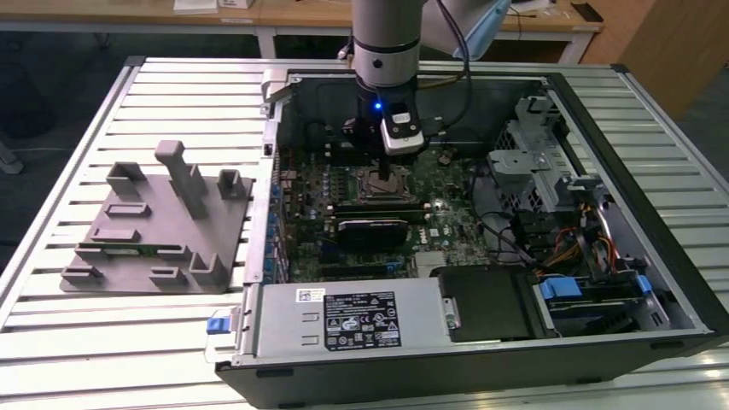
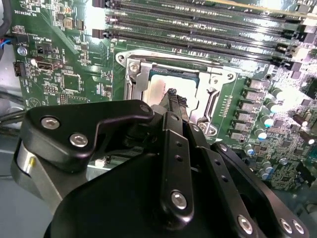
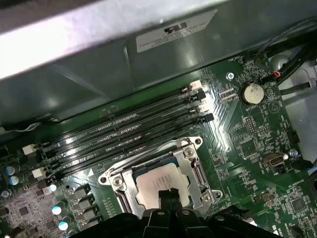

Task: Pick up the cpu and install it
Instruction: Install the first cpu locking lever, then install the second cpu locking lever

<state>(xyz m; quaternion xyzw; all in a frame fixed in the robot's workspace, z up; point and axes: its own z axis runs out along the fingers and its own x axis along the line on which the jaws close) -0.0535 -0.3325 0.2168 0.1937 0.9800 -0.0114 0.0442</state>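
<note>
The cpu (image 3: 154,181) lies flat in the open motherboard socket (image 3: 194,167), its silver top showing inside the metal frame; in the second wrist view the cpu (image 2: 156,92) shows past the fingers. My gripper (image 1: 391,177) hangs straight down inside the computer case, right over the socket. In both wrist views the black fingertips (image 3: 162,197) stand pressed together over the chip's near edge. Whether they touch the chip I cannot tell. The gripper (image 2: 173,97) is shut with nothing visibly between its fingers.
Memory slots (image 3: 124,130) run beside the socket. A black card (image 1: 370,224), the power supply (image 1: 341,318), the drive cage (image 1: 547,166) and cables (image 1: 569,248) crowd the case. A grey fixture block (image 1: 160,224) sits on the slatted table at the exterior view's left.
</note>
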